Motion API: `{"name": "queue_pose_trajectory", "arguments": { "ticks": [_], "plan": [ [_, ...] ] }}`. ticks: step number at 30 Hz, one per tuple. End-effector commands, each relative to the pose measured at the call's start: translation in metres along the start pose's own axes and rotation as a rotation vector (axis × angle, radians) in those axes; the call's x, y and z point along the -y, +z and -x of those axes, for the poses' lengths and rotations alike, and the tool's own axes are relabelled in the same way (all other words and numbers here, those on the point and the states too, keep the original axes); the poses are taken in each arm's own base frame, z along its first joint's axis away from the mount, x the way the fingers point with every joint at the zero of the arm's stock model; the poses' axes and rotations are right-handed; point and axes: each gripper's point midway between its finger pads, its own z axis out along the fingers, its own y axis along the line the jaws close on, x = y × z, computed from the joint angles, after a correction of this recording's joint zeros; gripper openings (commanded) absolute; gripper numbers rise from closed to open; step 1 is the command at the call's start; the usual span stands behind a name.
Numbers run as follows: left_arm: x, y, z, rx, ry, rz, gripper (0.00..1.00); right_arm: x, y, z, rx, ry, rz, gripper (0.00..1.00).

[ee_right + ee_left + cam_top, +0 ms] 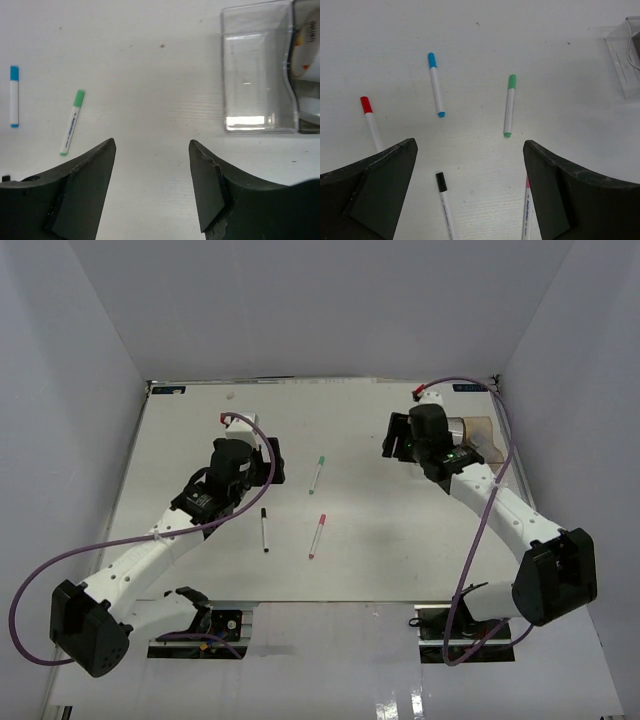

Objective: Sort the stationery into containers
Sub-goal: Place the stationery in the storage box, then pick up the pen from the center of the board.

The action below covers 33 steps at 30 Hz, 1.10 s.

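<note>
Five white marker pens lie on the white table. The left wrist view shows a blue-capped pen (436, 84), a red-capped pen (371, 124), a green-capped pen (509, 106), a black-capped pen (445, 205) and a pink-capped pen (526, 210). The top view shows only the green (317, 474), pink (317, 536) and black (264, 530) pens. The left gripper (272, 462) (470, 145) is open and empty above the pens. The right gripper (395, 440) (152, 144) is open and empty over bare table, left of the clear bin (257, 70). The grey bin (306, 65) beside it holds items I cannot make out.
The row of bins (482, 432) stands at the back right, partly hidden by the right arm. White walls enclose the table on three sides. Purple cables trail from both arms.
</note>
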Motion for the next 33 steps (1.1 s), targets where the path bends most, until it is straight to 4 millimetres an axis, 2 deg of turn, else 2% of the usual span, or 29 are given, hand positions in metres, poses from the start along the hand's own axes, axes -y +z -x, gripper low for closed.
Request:
{"name": "queue_pose_trajectory", "arguments": {
  "ticks": [1,2,3,5,6,7,8,12,18,23,27,33],
  "plan": [
    [-0.016,-0.014,0.034,0.095,-0.031,0.064,0.98,-0.024,0.0,-0.029,-0.031,-0.046,-0.009,0.67],
    [-0.022,-0.017,0.039,0.112,-0.037,0.082,0.98,-0.031,0.004,-0.042,-0.055,-0.055,-0.011,0.67],
    [-0.029,-0.019,0.04,0.122,-0.038,0.107,0.98,-0.051,0.002,-0.055,-0.075,-0.08,0.023,0.67],
    [-0.041,-0.024,0.046,0.149,-0.046,0.142,0.98,-0.066,0.009,-0.08,-0.132,-0.095,0.018,0.67],
    [-0.046,-0.027,0.047,0.157,-0.043,0.16,0.98,-0.085,0.006,-0.096,-0.159,-0.128,0.048,0.67],
    [-0.055,-0.029,0.049,0.17,-0.049,0.19,0.98,-0.09,0.012,-0.113,-0.191,-0.143,0.025,0.66],
    [-0.063,-0.033,0.051,0.188,-0.06,0.208,0.98,-0.104,0.007,-0.124,-0.204,-0.18,0.028,0.66],
    [-0.068,-0.041,0.052,0.22,-0.082,0.203,0.98,-0.127,0.009,-0.167,-0.279,-0.23,0.024,0.63],
    [-0.066,-0.039,0.05,0.21,-0.081,0.185,0.98,-0.16,0.0,-0.201,-0.306,-0.216,0.076,0.59],
    [-0.064,-0.036,0.048,0.199,-0.091,0.165,0.98,-0.17,-0.003,-0.227,-0.346,-0.23,0.087,0.56],
    [-0.063,-0.035,0.048,0.198,-0.093,0.163,0.98,-0.171,-0.006,-0.242,-0.379,-0.223,0.098,0.52],
    [-0.063,-0.035,0.048,0.195,-0.094,0.157,0.98,-0.159,-0.01,-0.263,-0.424,-0.238,0.084,0.47]
  ]
}}
